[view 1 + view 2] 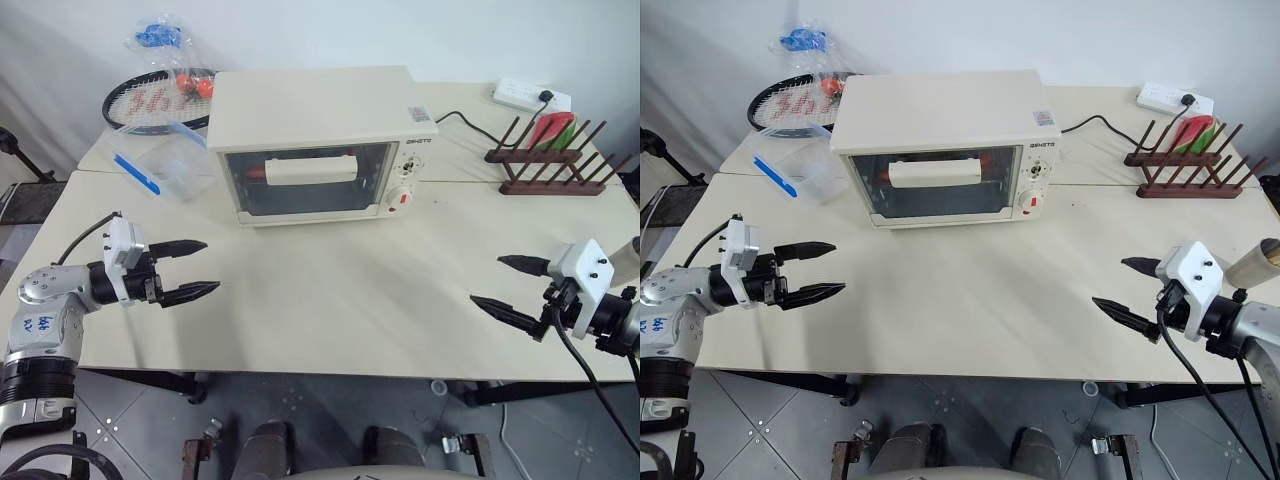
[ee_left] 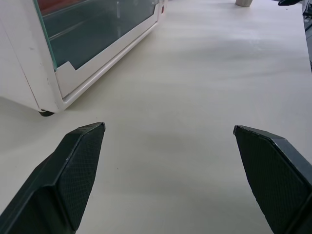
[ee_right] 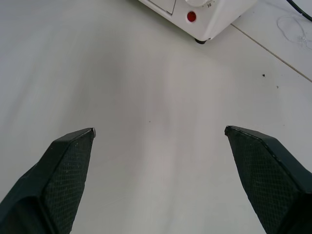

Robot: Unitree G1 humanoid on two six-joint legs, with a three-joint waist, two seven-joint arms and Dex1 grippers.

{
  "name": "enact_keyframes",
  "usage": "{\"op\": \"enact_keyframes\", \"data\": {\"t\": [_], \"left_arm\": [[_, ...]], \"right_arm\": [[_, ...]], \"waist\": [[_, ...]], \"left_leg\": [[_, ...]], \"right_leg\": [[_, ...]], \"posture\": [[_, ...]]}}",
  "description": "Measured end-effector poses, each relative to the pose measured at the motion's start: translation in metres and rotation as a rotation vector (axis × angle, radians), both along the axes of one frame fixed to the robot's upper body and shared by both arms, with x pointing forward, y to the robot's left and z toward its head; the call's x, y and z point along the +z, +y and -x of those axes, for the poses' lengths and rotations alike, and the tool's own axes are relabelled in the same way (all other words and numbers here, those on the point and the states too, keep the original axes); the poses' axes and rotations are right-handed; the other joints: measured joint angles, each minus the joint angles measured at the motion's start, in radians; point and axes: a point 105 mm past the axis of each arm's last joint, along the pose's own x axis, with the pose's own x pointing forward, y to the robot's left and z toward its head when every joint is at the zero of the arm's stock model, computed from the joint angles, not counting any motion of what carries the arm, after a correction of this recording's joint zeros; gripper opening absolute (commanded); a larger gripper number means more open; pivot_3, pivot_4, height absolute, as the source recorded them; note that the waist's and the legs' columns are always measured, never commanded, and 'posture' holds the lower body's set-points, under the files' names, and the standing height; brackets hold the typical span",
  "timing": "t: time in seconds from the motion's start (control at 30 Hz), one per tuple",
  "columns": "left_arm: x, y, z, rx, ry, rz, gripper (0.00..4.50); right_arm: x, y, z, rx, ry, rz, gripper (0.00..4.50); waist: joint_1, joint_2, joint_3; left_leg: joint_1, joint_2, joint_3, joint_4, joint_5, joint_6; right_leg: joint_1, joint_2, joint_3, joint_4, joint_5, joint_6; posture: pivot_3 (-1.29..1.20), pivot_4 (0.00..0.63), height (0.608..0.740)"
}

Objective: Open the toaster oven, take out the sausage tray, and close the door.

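The toaster oven (image 1: 318, 140) is sitting toward the far edge of the bench (image 1: 340, 300), its door (image 1: 310, 180) shut and the bar handle (image 1: 311, 169) untouched. The sausage tray (image 1: 300, 165) is lying inside, showing through the glass as red shapes behind the handle. The left claw (image 1: 190, 268) is hovering near the bench's left edge with fingers spread wide, gripping nothing; the right claw (image 1: 510, 285) is hovering near the right edge, likewise spread and empty. Both are standing well apart from the oven. Likely risks from here: one claw pulling the handle may be dragging the light oven toward the near edge rather than swinging the door down; the shallow tray, once gripped at one rim, may be tipping and rolling sausages off. A clear plastic box (image 1: 165, 160) with blue clips is standing just beside the oven's left wall; contents cannot be made out. A wooden rack (image 1: 550, 160) near the far right corner is holding something red and green.
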Motion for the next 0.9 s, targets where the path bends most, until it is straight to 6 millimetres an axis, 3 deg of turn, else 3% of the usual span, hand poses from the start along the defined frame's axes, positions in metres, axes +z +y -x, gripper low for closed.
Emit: {"op": "enact_keyframes", "data": {"t": [0.37, 0.5, 0.6, 0.77, 0.9], "left_arm": [[0.004, 0.005, -0.014, 0.098, -0.006, 0.045, 4.5], [0.012, 0.002, -0.014, 0.083, -0.033, 0.063, 4.5], [0.012, 0.0, -0.013, 0.07, -0.011, 0.089, 4.5], [0.022, -0.009, -0.014, 0.015, -0.069, 0.18, 4.5], [0.031, -0.007, -0.012, 0.005, -0.11, 0.224, 4.5]], "right_arm": [[0.014, 0.007, -0.008, 0.018, -0.007, -0.003, 4.47], [0.042, 0.055, -0.016, 0.147, -0.022, -0.049, 4.47], [0.047, 0.078, -0.017, 0.213, -0.014, -0.039, 4.47], [0.062, 0.131, -0.048, 0.364, -0.048, -0.147, 4.47], [0.068, 0.154, -0.07, 0.436, -0.064, -0.155, 4.47]], "waist": [[-0.001, 0.0, 0.0], [-0.013, 0.0, 0.0], [-0.016, 0.0, 0.0], [-0.028, -0.001, 0.0], [-0.03, -0.001, 0.0]], "left_leg": [[0.0, 0.0, 0.0, 0.0, 0.0, 0.0], [0.0, 0.001, -0.001, 0.0, 0.0, 0.0], [-0.001, 0.001, -0.001, 0.0, 0.0, -0.001], [-0.002, 0.001, 0.0, 0.002, 0.0, -0.001], [-0.003, 0.001, 0.001, 0.0, 0.0, -0.001]], "right_leg": [[0.0, 0.0, 0.0, 0.001, 0.0, 0.0], [-0.001, 0.001, 0.0, 0.002, 0.0, 0.0], [-0.001, 0.001, 0.0, 0.001, 0.0, 0.0], [-0.003, 0.001, 0.0, 0.004, 0.0, 0.0], [-0.007, 0.001, 0.001, 0.006, 0.0, 0.0]], "posture": [[0.0, 0.15, 0.74], [0.0, 0.15, 0.74], [0.0, 0.15, 0.74], [0.0, 0.15, 0.74], [0.0, 0.15, 0.74]]}}
